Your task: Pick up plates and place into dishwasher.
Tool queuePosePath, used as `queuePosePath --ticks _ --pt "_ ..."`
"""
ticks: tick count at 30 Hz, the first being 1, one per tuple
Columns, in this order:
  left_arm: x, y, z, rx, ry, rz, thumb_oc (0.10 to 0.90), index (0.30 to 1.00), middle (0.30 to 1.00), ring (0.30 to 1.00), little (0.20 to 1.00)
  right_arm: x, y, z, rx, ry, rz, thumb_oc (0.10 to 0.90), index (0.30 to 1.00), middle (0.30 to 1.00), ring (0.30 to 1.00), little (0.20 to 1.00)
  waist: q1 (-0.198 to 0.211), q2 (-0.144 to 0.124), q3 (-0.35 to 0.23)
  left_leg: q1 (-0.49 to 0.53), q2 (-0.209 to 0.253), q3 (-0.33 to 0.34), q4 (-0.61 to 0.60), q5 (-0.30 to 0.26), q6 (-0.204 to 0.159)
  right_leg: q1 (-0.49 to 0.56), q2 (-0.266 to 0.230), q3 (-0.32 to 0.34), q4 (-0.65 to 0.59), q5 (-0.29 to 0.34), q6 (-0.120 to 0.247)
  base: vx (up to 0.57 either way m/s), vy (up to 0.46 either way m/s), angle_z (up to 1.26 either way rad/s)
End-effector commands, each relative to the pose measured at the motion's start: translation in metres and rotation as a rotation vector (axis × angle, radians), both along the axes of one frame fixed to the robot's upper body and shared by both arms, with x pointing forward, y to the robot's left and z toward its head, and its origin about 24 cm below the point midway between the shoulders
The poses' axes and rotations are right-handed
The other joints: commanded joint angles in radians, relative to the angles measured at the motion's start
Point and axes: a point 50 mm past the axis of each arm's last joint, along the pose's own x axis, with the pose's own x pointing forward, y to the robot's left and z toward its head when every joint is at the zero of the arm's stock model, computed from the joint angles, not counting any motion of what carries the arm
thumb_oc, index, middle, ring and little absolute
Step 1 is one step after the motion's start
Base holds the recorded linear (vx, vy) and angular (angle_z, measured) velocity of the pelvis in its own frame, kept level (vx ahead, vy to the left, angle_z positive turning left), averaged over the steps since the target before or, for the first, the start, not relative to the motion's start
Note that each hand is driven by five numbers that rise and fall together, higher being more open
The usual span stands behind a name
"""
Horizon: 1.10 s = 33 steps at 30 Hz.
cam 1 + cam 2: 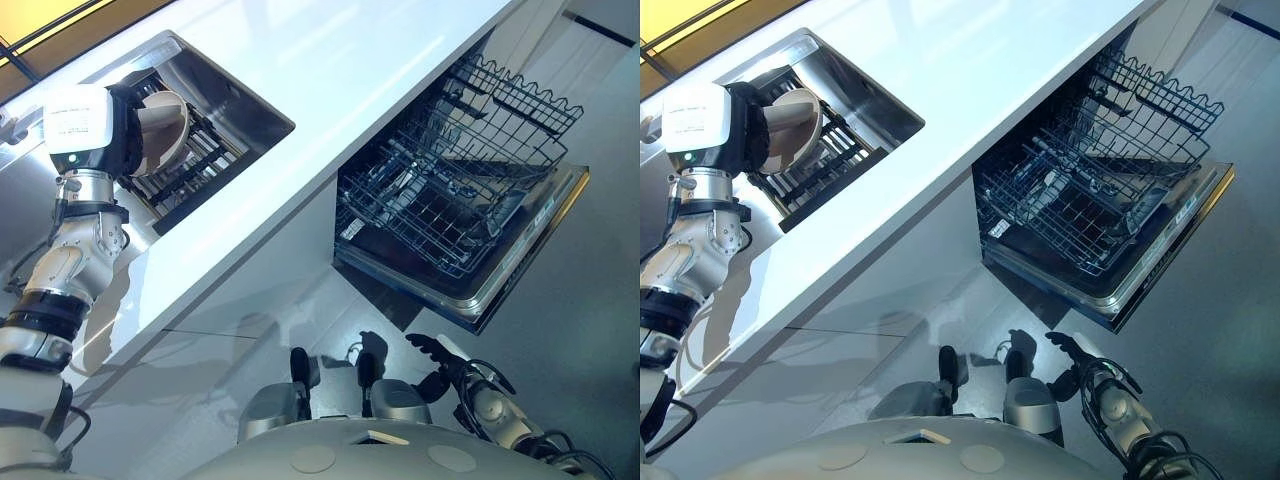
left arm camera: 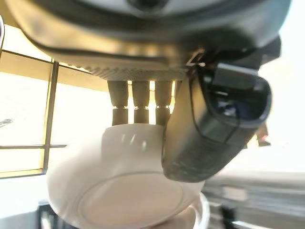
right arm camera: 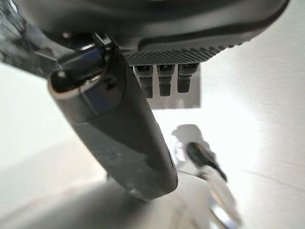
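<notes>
1 plate point(image 1: 160, 128) pinched between left hand point(image 1: 118, 130) thumb and fingers above sink point(image 1: 250, 110). Right hand point(image 1: 440, 362) hangs relaxed, fingers apart. Keep pinch firm; carry toward dishwasher rack point(image 1: 450, 200).

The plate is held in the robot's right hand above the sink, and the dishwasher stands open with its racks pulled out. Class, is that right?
Not quite. The left hand holds the plate, as the left eye view shows; the right hand hangs low, empty. The rest stands: sink below, dishwasher open, racks out.
</notes>
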Motion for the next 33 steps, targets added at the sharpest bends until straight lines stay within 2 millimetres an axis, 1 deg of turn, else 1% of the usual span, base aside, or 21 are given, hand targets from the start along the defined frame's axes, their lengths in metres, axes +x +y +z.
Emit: queuePosePath --ticks 1,3,4,5,6,7,8,10,14,16,18,19,21,23,24,27,28,29,30,32,33 --pt "-0.015 0.024 0.067 0.056 -0.373 0.071 0.1 0.3 0.3 0.3 0.2 0.054 0.021 0.06 0.25 -0.375 -0.007 0.8 0.9 0.9 0.9 0.9 0.01 0.035 -0.1 0.028 -0.047 -0.038 0.054 -0.181 0.007 -0.056 0.072 -0.018 0.143 -0.164 0.0 -0.04 -0.031 -0.04" --pt "-0.02 0.026 0.07 0.058 -0.415 0.073 0.1 0.3 0.3 0.3 0.2 0.064 0.03 0.077 0.34 -0.448 0.016 0.8 0.9 0.9 0.9 0.9 0.01 0.036 -0.108 0.031 -0.045 -0.037 0.046 -0.18 0.006 -0.054 0.072 -0.019 0.139 -0.166 0.0 -0.04 -0.027 -0.01" --pt "-0.023 0.028 0.071 0.058 -0.433 0.071 0.1 0.3 0.3 0.3 0.2 0.066 0.033 0.082 0.385 -0.471 0.027 0.8 0.9 0.9 0.9 0.9 0.01 0.036 -0.111 0.033 -0.044 -0.037 0.042 -0.179 0.006 -0.052 0.072 -0.019 0.137 -0.167 -0.001 -0.05 -0.029 0.0" --pt "-0.026 0.03 0.073 0.066 -0.461 0.068 0.1 0.3 0.3 0.3 0.2 0.073 0.041 0.098 0.475 -0.517 0.045 0.8 0.9 0.9 0.9 0.9 0.012 0.038 -0.118 0.037 -0.042 -0.036 0.033 -0.177 0.004 -0.051 0.073 -0.021 0.136 -0.17 -0.001 -0.06 -0.029 0.01" --pt "-0.028 0.031 0.075 0.071 -0.476 0.064 0.1 0.3 0.3 0.3 0.2 0.077 0.045 0.106 0.538 -0.537 0.051 0.8 0.9 0.9 0.9 0.9 0.013 0.039 -0.122 0.04 -0.04 -0.035 0.028 -0.175 0.003 -0.049 0.073 -0.023 0.137 -0.172 -0.001 -0.06 -0.025 0.01" --pt "-0.029 0.032 0.075 0.074 -0.485 0.061 0.1 0.3 0.3 0.3 0.2 0.079 0.047 0.111 0.57 -0.549 0.052 0.8 0.9 0.9 0.9 0.9 0.013 0.039 -0.124 0.041 -0.039 -0.034 0.025 -0.174 0.003 -0.049 0.073 -0.024 0.137 -0.174 -0.001 -0.06 -0.027 0.01" --pt "-0.033 0.033 0.076 0.086 -0.505 0.055 0.1 0.3 0.3 0.3 0.2 0.084 0.05 0.127 0.645 -0.608 0.059 0.8 0.9 0.9 0.9 0.9 0.015 0.04 -0.131 0.045 -0.037 -0.032 0.018 -0.171 0.002 -0.046 0.073 -0.026 0.137 -0.176 -0.002 -0.06 -0.027 0.01" --pt "-0.037 0.033 0.073 0.095 -0.527 0.045 0.1 0.3 0.3 0.3 0.2 0.09 0.052 0.147 0.736 -0.684 0.058 0.8 0.9 0.9 0.9 0.9 0.016 0.041 -0.138 0.049 -0.034 -0.03 0.013 -0.17 0.001 -0.043 0.074 -0.029 0.137 -0.178 -0.002 -0.05 -0.026 0.01" --pt "-0.044 0.031 0.064 0.105 -0.557 0.036 0.1 0.3 0.3 0.3 0.2 0.1 0.053 0.185 0.801 -0.873 0.058 0.8 0.9 0.9 0.9 0.9 0.019 0.047 -0.149 0.056 -0.032 -0.027 0.008 -0.169 0.004 -0.042 0.075 -0.028 0.14 -0.18 -0.005 -0.03 -0.01 0.01" --pt "-0.047 0.026 0.061 0.107 -0.578 0.025 0.1 0.3 0.3 0.3 0.2 0.101 0.05 0.207 0.765 -1.023 0.051 0.8 0.9 0.9 0.9 0.9 0.021 0.05 -0.155 0.061 -0.033 -0.025 0.007 -0.171 0.007 -0.037 0.075 -0.027 0.139 -0.181 -0.008 0.0 0.0 0.0" --pt "-0.05 0.024 0.06 0.107 -0.596 0.013 0.1 0.3 0.3 0.3 0.2 0.1 0.046 0.222 0.714 -1.139 0.045 0.8 0.9 0.9 0.9 0.9 0.021 0.052 -0.159 0.064 -0.033 -0.023 0.007 -0.172 0.007 -0.034 0.075 -0.026 0.137 -0.181 -0.009 0.0 0.0 0.0" --pt "-0.051 0.023 0.06 0.107 -0.599 0.012 0.1 0.3 0.3 0.3 0.2 0.099 0.046 0.224 0.7 -1.159 0.046 0.8 0.9 0.9 0.9 0.9 0.021 0.052 -0.159 0.065 -0.033 -0.023 0.007 -0.173 0.007 -0.033 0.075 -0.025 0.137 -0.181 -0.009 0.0 0.0 0.0" --pt "-0.054 0.016 0.063 0.109 -0.624 -0.017 0.1 0.3 0.3 0.3 0.2 0.096 0.041 0.239 0.598 -1.296 0.019 0.8 0.9 0.9 0.9 0.9 0.023 0.054 -0.163 0.061 -0.032 -0.02 0.008 -0.167 0.008 -0.037 0.077 -0.024 0.136 -0.173 -0.012 -0.04 0.008 0.01" --pt "-0.057 0.008 0.069 0.106 -0.65 -0.061 0.1 0.3 0.3 0.3 0.2 0.092 0.035 0.254 0.496 -1.429 -0.004 0.8 0.9 0.9 0.9 0.9 0.022 0.055 -0.165 0.063 -0.033 -0.02 0.008 -0.168 0.009 -0.034 0.078 -0.02 0.136 -0.174 -0.014 -0.02 0.005 0.01" --pt "-0.057 0.007 0.07 0.105 -0.65 -0.063 0.1 0.3 0.3 0.3 0.2 0.091 0.035 0.255 0.488 -1.439 -0.007 0.8 0.9 0.9 0.9 0.9 0.022 0.055 -0.165 0.063 -0.033 -0.02 0.008 -0.168 0.01 -0.034 0.078 -0.02 0.136 -0.174 -0.015 0.0 0.0 0.0" --pt "-0.06 -0.01 0.079 0.075 -0.681 -0.175 0.1 0.3 0.3 0.3 0.2 0.082 0.029 0.278 0.355 -1.641 -0.008 0.8 0.9 0.9 0.9 0.9 0.021 0.054 -0.166 0.068 -0.03 -0.018 0.01 -0.17 0.012 -0.031 0.081 -0.015 0.141 -0.178 -0.017 0.0 0.0 0.0" --pt "-0.06 -0.012 0.079 0.071 -0.68 -0.184 0.1 0.3 0.3 0.3 0.2 0.081 0.029 0.28 0.348 -1.655 -0.006 0.8 0.9 0.9 0.9 0.9 0.021 0.054 -0.166 0.068 -0.03 -0.018 0.01 -0.17 0.012 -0.03 0.081 -0.015 0.142 -0.178 -0.017 0.0 0.0 0.0" --pt "-0.06 -0.019 0.081 0.054 -0.679 -0.221 0.1 0.3 0.3 0.3 0.2 0.079 0.03 0.289 0.324 -1.705 0.018 0.8 0.9 0.9 0.9 0.9 0.021 0.053 -0.166 0.07 -0.029 -0.018 0.01 -0.17 0.012 -0.03 0.082 -0.014 0.144 -0.179 -0.018 0.0 0.0 0.0" --pt "-0.058 -0.029 0.083 0.004 -0.67 -0.301 0.1 0.3 0.3 0.3 0.2 0.076 0.034 0.3 0.295 -1.751 0.106 0.8 0.9 0.9 0.9 0.9 0.023 0.05 -0.166 0.071 -0.028 -0.018 0.011 -0.171 0.011 -0.027 0.083 -0.016 0.145 -0.181 -0.019 0.0 0.0 0.0" --pt "-0.056 -0.042 0.085 -0.028 -0.657 -0.379 0.1 0.3 0.3 0.3 0.2 0.074 0.041 0.312 0.275 -1.771 0.231 0.8 0.9 0.9 0.9 0.9 0.028 0.045 -0.167 0.071 -0.028 -0.021 0.012 -0.171 0.01 -0.025 0.084 -0.02 0.149 -0.183 -0.02 0.0 0.0 0.0" --pt "-0.055 -0.05 0.086 -0.044 -0.649 -0.426 0.1 0.3 0.3 0.3 0.2 0.075 0.045 0.318 0.267 -1.751 0.306 0.8 0.9 0.9 0.9 0.9 0.032 0.041 -0.167 0.071 -0.029 -0.023 0.014 -0.171 0.009 -0.024 0.084 -0.022 0.151 -0.184 -0.02 0.0 0.0 0.0"
